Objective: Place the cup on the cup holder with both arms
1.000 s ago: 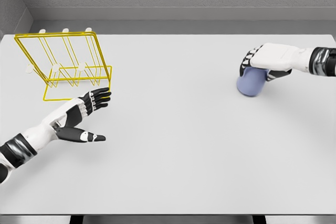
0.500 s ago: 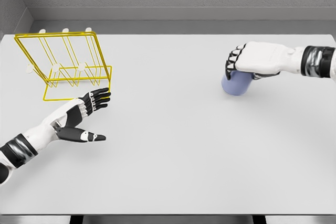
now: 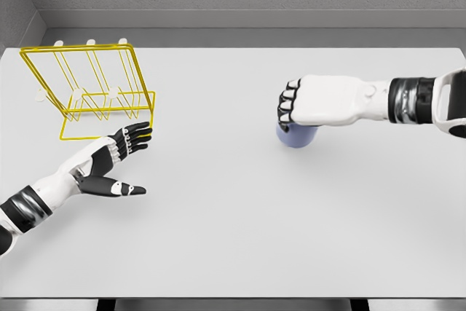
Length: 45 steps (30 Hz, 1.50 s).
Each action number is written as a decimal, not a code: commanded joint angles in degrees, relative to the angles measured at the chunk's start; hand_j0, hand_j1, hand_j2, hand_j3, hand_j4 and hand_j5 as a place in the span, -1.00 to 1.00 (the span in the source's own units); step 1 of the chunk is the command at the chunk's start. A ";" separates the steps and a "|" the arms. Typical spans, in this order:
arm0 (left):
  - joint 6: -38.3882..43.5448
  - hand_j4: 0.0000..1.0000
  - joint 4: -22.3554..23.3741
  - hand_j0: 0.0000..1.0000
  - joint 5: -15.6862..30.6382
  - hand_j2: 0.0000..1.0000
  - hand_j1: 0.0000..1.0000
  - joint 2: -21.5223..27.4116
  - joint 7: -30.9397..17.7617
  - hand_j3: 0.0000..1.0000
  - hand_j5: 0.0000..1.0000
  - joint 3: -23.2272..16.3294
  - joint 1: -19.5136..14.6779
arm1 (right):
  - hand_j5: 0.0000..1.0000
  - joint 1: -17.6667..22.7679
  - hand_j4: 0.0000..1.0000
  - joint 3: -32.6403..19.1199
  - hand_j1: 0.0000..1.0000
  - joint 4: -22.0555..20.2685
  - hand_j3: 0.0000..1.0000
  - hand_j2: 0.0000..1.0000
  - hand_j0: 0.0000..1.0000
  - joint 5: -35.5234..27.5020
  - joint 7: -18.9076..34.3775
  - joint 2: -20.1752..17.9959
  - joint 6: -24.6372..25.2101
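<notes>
A pale blue cup [image 3: 297,137] hangs just under my right hand [image 3: 291,111], whose fingers are shut on it; only the cup's lower part shows below the palm, right of the table's middle. The yellow wire cup holder [image 3: 87,89] with white-tipped pegs stands at the far left. My left hand [image 3: 125,159] lies open on the table just in front of the holder's lower right corner, fingers spread and holding nothing.
The white table [image 3: 233,231] stretches between the two hands. A grey wall runs along its far edge, and the table's front edge lies near the bottom of the view.
My right hand has carried the cup leftward and slightly nearer, from the far right towards the table's middle. The left hand has stayed put.
</notes>
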 commanded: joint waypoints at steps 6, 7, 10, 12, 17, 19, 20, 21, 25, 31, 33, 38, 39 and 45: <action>0.00 1.00 0.50 1.00 0.15 1.00 1.00 -0.38 -0.01 1.00 1.00 -0.01 -0.09 | 0.07 -0.18 0.07 0.90 0.07 -1.08 0.07 0.07 0.07 -0.13 1.64 3.53 0.15; 0.00 1.00 0.50 1.00 0.15 1.00 1.00 -0.38 -0.01 1.00 1.00 -0.01 -0.09 | 0.07 -0.17 0.07 0.90 0.07 -1.08 0.07 0.07 0.07 -0.13 1.64 4.41 0.15; 0.00 1.00 0.50 1.00 0.15 1.00 1.00 -0.38 -0.01 1.00 1.00 -0.01 -0.09 | 0.07 -0.26 0.07 2.13 0.07 -1.08 0.07 0.07 0.07 -0.13 1.64 7.04 0.15; 0.00 1.00 0.50 1.00 0.15 1.00 1.00 -0.38 -0.01 1.00 1.00 -0.01 -0.09 | 0.07 -0.26 0.07 2.57 0.07 -1.08 0.07 0.07 0.07 -0.13 1.64 8.10 0.15; 0.00 1.00 0.50 1.00 0.15 1.00 1.00 -0.56 -0.01 1.00 1.00 -0.01 -0.09 | 0.07 -0.26 0.07 3.36 0.07 -1.08 0.07 0.07 0.07 0.93 1.73 11.09 0.15; 0.00 1.00 0.68 1.00 0.15 1.00 1.00 -0.74 -0.01 1.00 1.00 -0.01 -0.09 | 0.07 -0.26 0.07 3.36 0.07 -1.08 0.07 0.07 0.07 0.93 2.61 11.97 0.15; 0.00 1.00 0.77 1.00 0.06 1.00 1.00 -0.74 -0.01 1.00 1.00 -0.01 -0.09 | 0.07 -0.26 0.07 3.44 0.07 -1.08 0.07 0.07 0.07 0.93 3.05 12.76 0.15; 0.00 1.00 0.77 1.00 0.06 1.00 1.00 -0.74 -0.01 1.00 1.00 -0.01 -0.17 | 0.07 -0.26 0.07 3.53 0.07 -1.08 0.07 0.07 0.07 0.93 3.05 13.11 0.15; 0.00 1.00 0.86 1.00 0.06 1.00 1.00 -0.74 -0.01 1.00 1.00 -0.01 -0.09 | 0.07 -0.26 0.07 6.17 0.07 -0.99 0.07 0.07 0.07 1.72 3.05 14.95 0.15; 0.00 1.00 1.03 1.00 0.06 1.00 1.00 -0.74 -0.01 1.00 1.00 -0.01 -0.09 | 0.07 -0.26 0.07 7.49 0.07 -0.64 0.07 0.07 0.07 2.60 3.05 17.41 0.15; 0.00 1.00 1.12 1.00 0.06 1.00 1.00 -0.74 -0.01 1.00 1.00 -0.01 -0.09 | 0.07 -0.26 0.07 8.10 0.07 0.76 0.07 0.07 0.07 2.78 3.14 18.56 0.15; 0.00 1.00 1.12 1.00 0.06 1.00 1.00 -0.74 -0.01 1.00 1.00 -0.01 -0.09 | 0.07 -0.18 0.07 8.37 0.07 3.84 0.07 0.07 0.07 4.71 3.05 20.14 0.15; 0.00 1.00 1.12 1.00 0.06 1.00 1.00 -0.74 -0.01 1.00 1.00 0.08 -0.09 | 0.07 -0.26 0.07 8.37 0.07 4.28 0.07 0.07 0.07 4.71 3.05 20.40 0.15; 0.00 1.00 1.21 1.00 0.06 1.00 1.00 -0.74 -0.01 1.00 1.00 -0.01 -0.18 | 0.08 -0.35 0.08 8.28 0.08 6.21 0.08 0.08 0.08 4.80 3.05 21.28 0.15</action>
